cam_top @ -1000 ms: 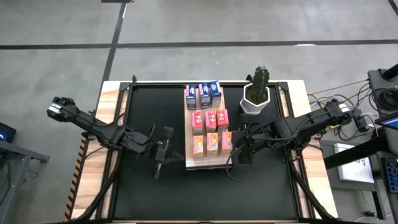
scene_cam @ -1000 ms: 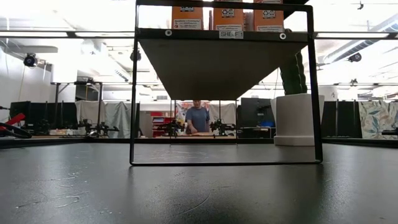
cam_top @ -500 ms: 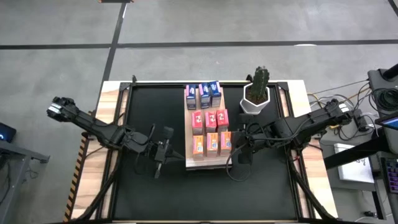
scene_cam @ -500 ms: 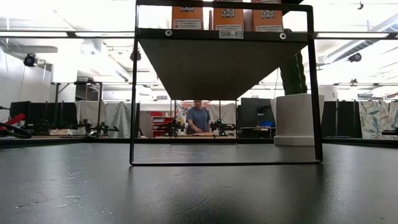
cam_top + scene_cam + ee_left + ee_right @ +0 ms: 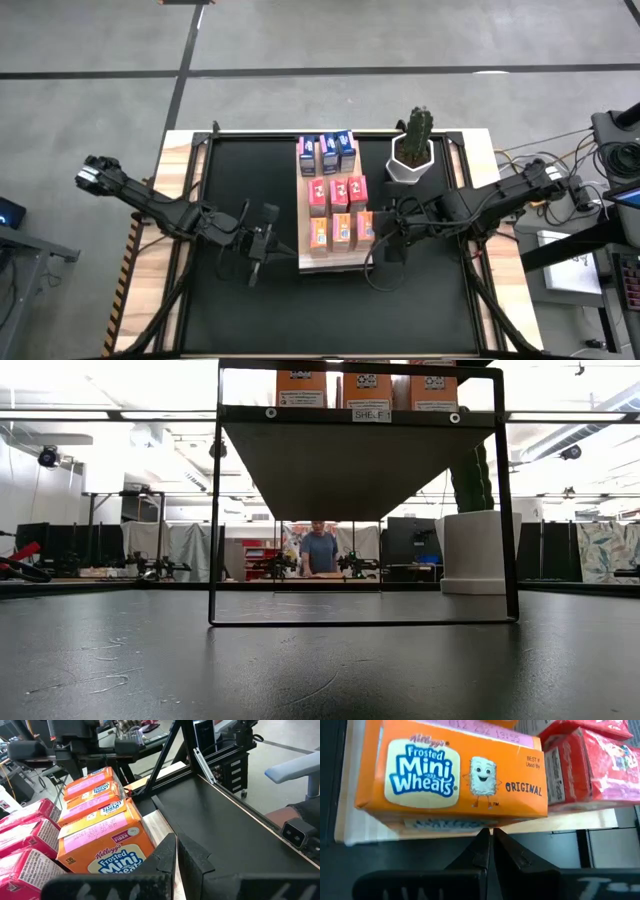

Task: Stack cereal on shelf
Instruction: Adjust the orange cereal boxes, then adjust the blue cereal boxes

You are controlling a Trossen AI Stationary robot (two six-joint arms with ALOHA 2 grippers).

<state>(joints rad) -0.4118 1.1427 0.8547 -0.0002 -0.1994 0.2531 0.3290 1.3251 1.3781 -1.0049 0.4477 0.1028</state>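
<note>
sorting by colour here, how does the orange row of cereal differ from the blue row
The orange boxes sit at the near end of the shelf, between the two arms; the blue boxes sit at the far end, beside the cactus. The colours differ, orange against blue. Both rows hold three boxes set side by side on the board.

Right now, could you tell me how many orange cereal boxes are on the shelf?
3, side by side in the shelf's near row: left, middle, right. None seems hidden.

The dark left arm reaches inward from the left side, its two-finger left gripper (image 5: 258, 243) pinched closed with nothing between the fingers. Opposite, the dark right arm mirrors it, the right gripper (image 5: 392, 243) likewise closed and empty.
</note>
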